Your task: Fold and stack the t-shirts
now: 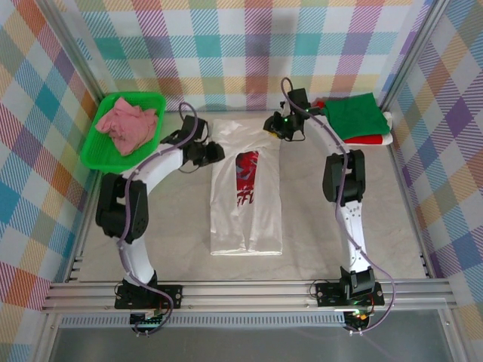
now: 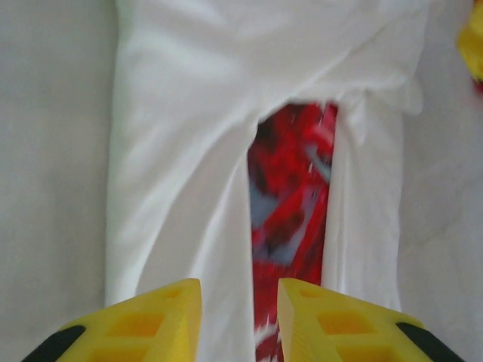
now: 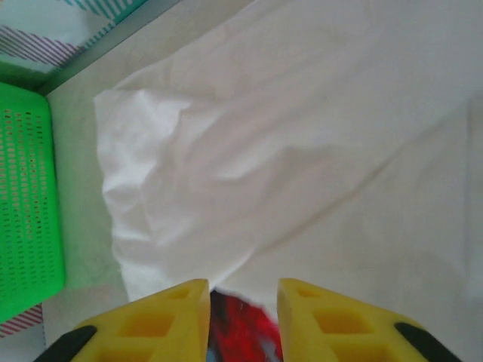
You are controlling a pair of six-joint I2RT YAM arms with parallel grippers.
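Observation:
A white t-shirt [image 1: 260, 219] lies mid-table, its sides folded in to a long strip, with the red-and-dark print [image 1: 246, 175] showing in the gap. My left gripper [image 1: 216, 153] hovers at the strip's upper left edge. In the left wrist view it [image 2: 239, 290] is open over the cloth [image 2: 181, 151] and print [image 2: 290, 196]. My right gripper [image 1: 270, 125] sits at the shirt's top right corner. Seen from the right wrist it [image 3: 243, 290] is open above the collar end [image 3: 287, 136]. A pink shirt [image 1: 124, 124] lies crumpled in the tray. A folded green shirt [image 1: 353, 115] rests on a red one [image 1: 370, 139].
The green plastic tray [image 1: 89, 160] stands at the back left, and also shows at the left of the right wrist view [image 3: 26, 204]. The green and red shirts are stacked in the back right corner. Checkered walls close in the back and sides.

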